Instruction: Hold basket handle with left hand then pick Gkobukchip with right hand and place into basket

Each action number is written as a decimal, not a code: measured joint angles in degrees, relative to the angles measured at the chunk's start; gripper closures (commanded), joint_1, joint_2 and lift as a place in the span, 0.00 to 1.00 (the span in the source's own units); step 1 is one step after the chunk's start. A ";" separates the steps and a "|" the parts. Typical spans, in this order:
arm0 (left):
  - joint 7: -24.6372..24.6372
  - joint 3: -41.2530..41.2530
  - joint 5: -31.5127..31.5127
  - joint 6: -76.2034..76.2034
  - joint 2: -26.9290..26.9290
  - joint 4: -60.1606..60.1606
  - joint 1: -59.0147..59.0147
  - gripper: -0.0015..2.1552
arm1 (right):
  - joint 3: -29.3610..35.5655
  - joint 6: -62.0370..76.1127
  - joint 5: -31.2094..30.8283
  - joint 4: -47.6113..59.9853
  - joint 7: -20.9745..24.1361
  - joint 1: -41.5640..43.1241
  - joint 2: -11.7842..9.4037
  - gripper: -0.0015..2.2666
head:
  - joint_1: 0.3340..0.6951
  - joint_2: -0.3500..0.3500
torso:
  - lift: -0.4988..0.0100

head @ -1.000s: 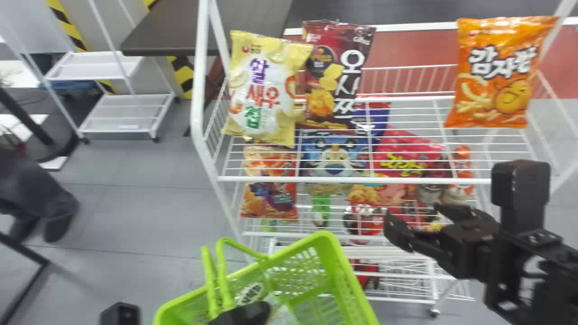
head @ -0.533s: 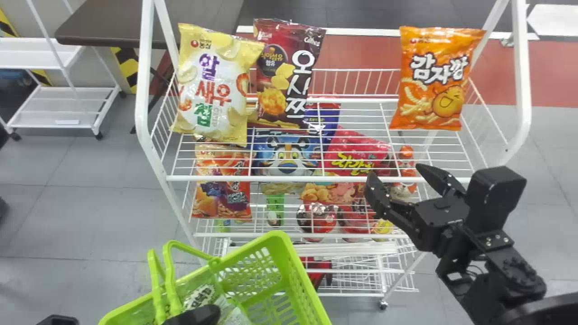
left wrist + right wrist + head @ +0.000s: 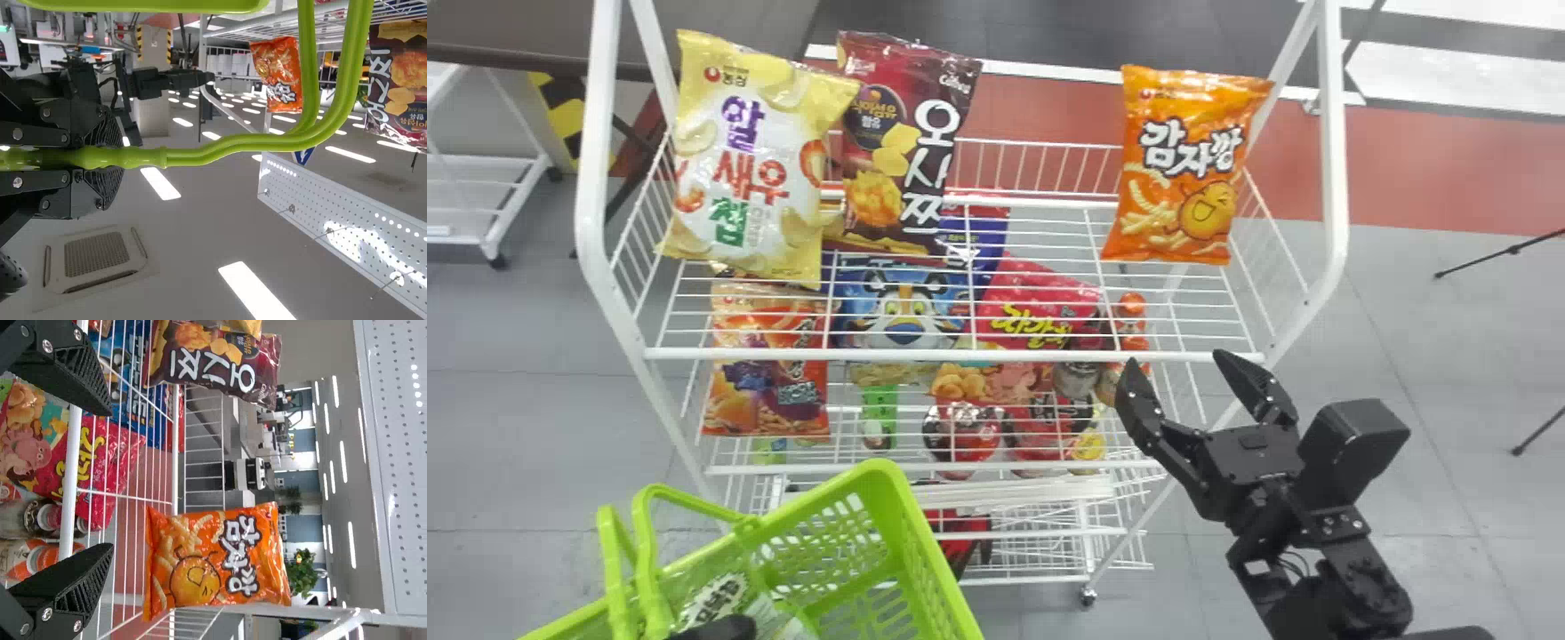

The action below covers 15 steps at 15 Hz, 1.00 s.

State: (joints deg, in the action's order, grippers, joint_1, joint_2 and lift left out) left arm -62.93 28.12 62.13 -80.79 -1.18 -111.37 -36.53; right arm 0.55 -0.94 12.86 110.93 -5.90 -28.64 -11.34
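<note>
Two end effectors, one basket, one wire shelf of snack packs.

Left end effector (image 3: 110, 157): pinching the basket handle (image 3: 649, 578), presumably so the basket (image 3: 934, 569) hangs steady, mouth up for loading.

Right end effector (image 3: 1176, 360): spread, nothing between its fingers, at the front rail of the wire shelf (image 3: 925, 354); likely spread to straddle a pack.

Ahead of it: orange pack (image 3: 1178, 169), upright. Ahead and to its left: dark pack (image 3: 907, 147), then yellow pack (image 3: 756, 160). To its left, under the wires: pink-red pack (image 3: 1036, 307). Fronts turned toward the robot, probably for display.

Beside the left end effector, inside the basket: one pack (image 3: 713, 594), partly hidden.

Labels: large lettering on each of these; white on orange and dark, multicoloured on yellow, yellow-green on pink-red.

Gkobukchip: cannot be told with certainty; possibly the pack in the basket, which would leave little to do.
</note>
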 measured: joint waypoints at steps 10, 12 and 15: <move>0.00 0.00 0.01 0.14 0.04 0.10 0.14 1.00 | 0.94 0.98 1.37 -0.91 -2.45 -0.11 0.07 0.05 | 1.00 0.25 | 0.98; 0.00 0.00 0.01 0.14 0.04 0.10 0.14 1.00 | 0.95 0.98 1.35 -0.87 -2.45 -0.24 0.08 0.05 | 1.00 0.25 | 0.98; 0.00 0.00 0.01 0.01 0.04 0.02 0.14 1.00 | 0.95 1.11 1.10 -0.76 -2.45 -0.36 0.09 0.04 | 1.00 0.25 | 0.98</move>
State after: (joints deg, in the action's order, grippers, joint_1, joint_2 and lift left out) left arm -62.93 28.12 62.14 -80.78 -1.14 -111.35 -36.38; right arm 1.49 0.17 13.96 110.18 -8.35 -28.99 -11.25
